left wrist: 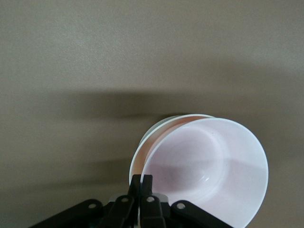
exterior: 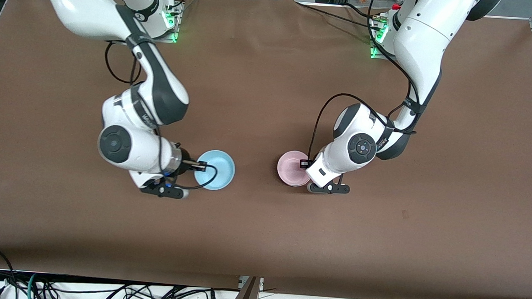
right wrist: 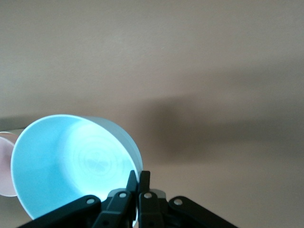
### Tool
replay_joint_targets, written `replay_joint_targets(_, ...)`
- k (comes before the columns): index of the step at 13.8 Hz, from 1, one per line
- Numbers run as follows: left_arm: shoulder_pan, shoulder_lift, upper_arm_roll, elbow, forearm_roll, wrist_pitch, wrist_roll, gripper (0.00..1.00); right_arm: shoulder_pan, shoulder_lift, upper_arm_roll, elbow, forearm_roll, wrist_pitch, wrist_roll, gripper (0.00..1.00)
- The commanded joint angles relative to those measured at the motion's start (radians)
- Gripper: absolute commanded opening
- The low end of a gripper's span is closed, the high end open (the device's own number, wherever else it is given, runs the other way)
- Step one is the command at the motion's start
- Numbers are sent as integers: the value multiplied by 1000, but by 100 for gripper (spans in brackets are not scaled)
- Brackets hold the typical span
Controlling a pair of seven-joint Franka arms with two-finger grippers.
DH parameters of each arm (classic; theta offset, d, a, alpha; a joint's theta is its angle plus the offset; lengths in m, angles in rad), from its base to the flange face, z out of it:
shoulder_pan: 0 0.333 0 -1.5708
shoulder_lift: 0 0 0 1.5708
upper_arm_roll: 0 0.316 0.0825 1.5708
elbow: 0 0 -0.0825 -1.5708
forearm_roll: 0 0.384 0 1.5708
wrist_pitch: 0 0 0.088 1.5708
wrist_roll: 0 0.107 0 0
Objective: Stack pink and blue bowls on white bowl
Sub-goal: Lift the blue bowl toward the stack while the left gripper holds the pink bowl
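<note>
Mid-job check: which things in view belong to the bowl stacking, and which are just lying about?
Job:
- pink bowl, gripped at its rim by the shut left claw
- white bowl, only its rim showing under the pink bowl
- blue bowl, gripped at its rim by the shut right claw

Lying about:
- cables off the table's edge nearest the front camera

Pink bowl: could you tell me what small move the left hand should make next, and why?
Probably open the left hand: it grips the pink bowl by the rim, and that bowl already seems nested in the white bowl.
</note>
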Motion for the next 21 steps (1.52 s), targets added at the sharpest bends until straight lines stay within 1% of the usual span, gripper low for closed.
replay_joint_targets(1,4,7,-7,1,24,14,-3,0,35,1,-4,7,-11,31,72,0)
replay_joint_targets(11,12,5,-7,-17,25,14,30,1,36,1,-4,6,-18,37,91,0)
replay_joint_targets(13,12,7,-7,-17,25,17,30,9,35,1,-4,6,-17,37,91,0)
replay_joint_targets(14,12,7,-7,-17,24,23,28,33,37,1,-4,6,-17,37,92,0)
replay_joint_targets(15,12,7,-7,-17,24,25,22,70,39,1,-4,6,-17,39,93,0)
replay_joint_targets(16,13,2,-7,-16,22,20,17,100,37,1,-4,7,-17,39,93,0)
replay_joint_targets(18,21,-15,-7,-4,8,9,11,100,37,1,-4,7,-17,39,94,0)
replay_joint_targets(21,53,-62,-6,24,8,-99,16,100,64,4,-4,7,-18,51,150,0)
